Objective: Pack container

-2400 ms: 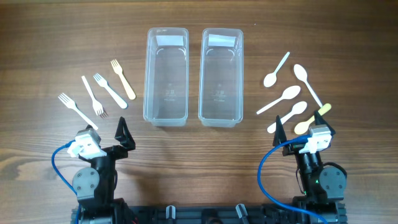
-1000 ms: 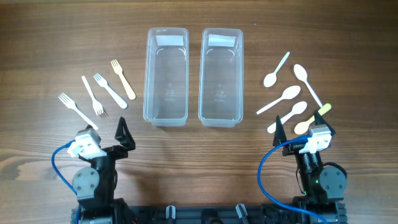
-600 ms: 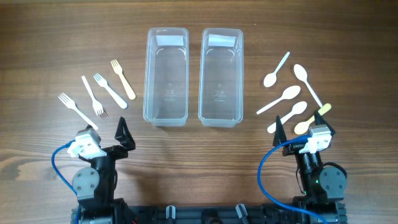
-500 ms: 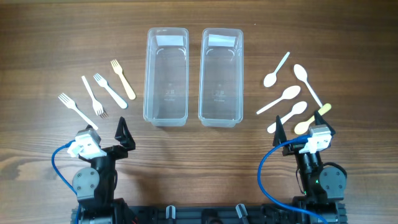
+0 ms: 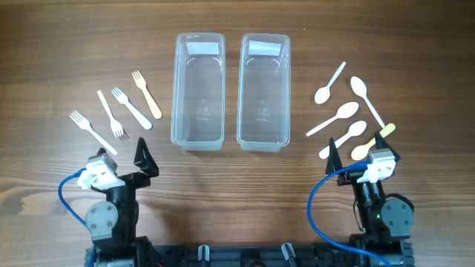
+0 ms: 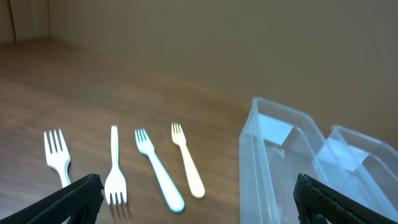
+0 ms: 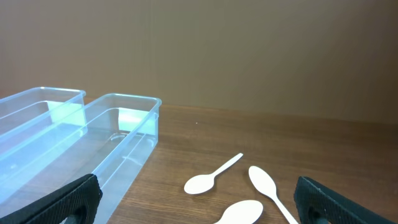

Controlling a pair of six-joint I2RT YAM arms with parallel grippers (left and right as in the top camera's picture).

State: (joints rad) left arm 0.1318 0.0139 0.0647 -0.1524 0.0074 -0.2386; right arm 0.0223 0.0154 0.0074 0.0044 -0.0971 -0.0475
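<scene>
Left pincer (image 6: 199, 198) and right pincer (image 7: 199, 198) stand wide, holding nothing. Forks (image 5: 132, 110) lie left of the two empty clear containers (image 5: 175, 89), spoons (image 5: 345, 113) right, probably so each arm packs its own kind.

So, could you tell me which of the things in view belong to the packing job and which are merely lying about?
Job: left container, right container, four forks, five spoons.
Lying about: none that I can see; everything loose on the table is cutlery or a container.
</scene>
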